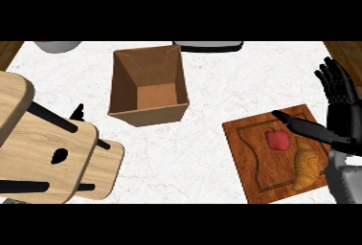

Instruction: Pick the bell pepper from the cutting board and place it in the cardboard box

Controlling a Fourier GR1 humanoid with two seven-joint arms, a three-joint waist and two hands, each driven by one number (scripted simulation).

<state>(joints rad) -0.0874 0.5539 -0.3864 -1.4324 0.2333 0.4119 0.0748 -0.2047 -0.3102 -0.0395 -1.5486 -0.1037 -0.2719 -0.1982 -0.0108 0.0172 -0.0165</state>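
A red bell pepper [278,139] lies on the wooden cutting board [247,158] at the lower right, next to a croissant [308,165]. An open cardboard box [150,86] stands at the upper middle, with nothing inside it. My right hand [345,117] comes in along the right edge, open. Its fingers [336,81] point up beyond the board. The thumb [300,125] stretches left over the board's far edge, just above and right of the pepper and apart from it. Only black fingertips of my left hand show, at the left.
A large wooden tiered shelf [50,143] with black posts fills the left side. A grey bowl [56,46] and a dark pot [209,46] sit at the counter's far edge. White marble counter [191,158] lies between the box and the board.
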